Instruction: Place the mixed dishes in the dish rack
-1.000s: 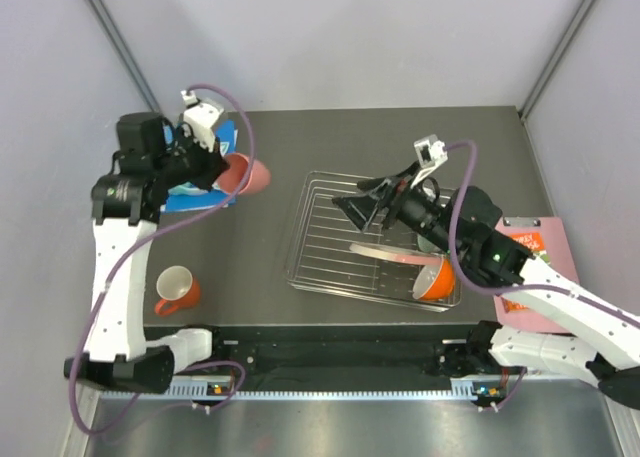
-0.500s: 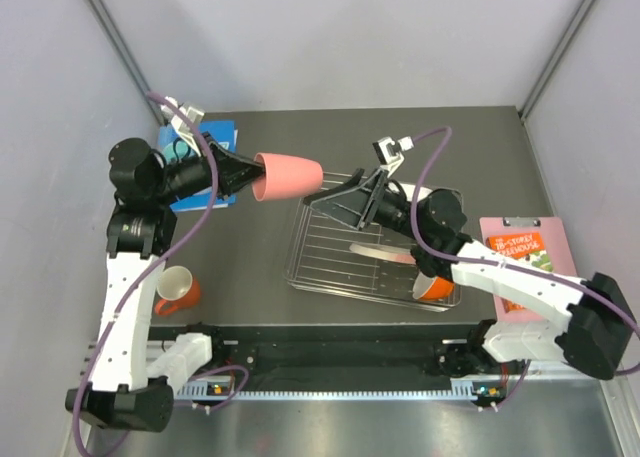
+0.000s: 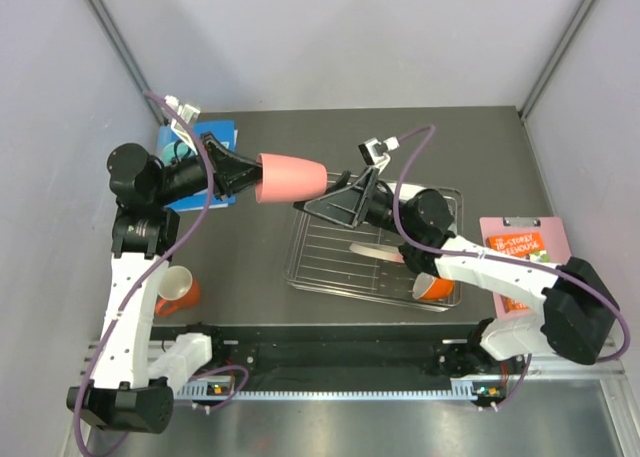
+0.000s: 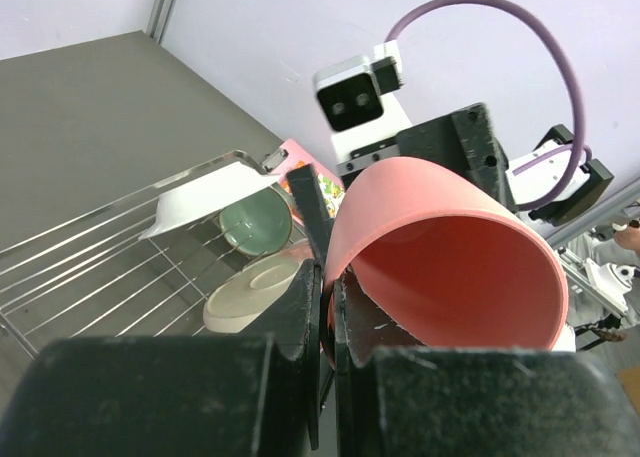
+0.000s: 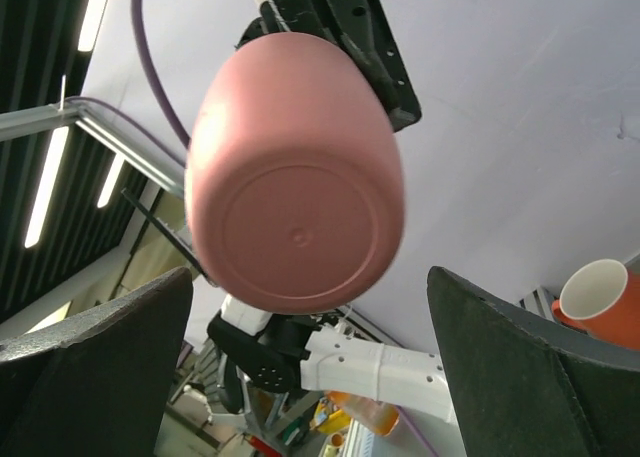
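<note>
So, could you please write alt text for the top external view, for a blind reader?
The left gripper holds a pink cup sideways in the air, its base toward the open right gripper, near the far left corner of the dish rack. An orange mug sits on the table.

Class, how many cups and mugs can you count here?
2. The pink cup is held in the left gripper, off the table; the orange mug stands on the table near the left arm. Others may be hidden.
</note>
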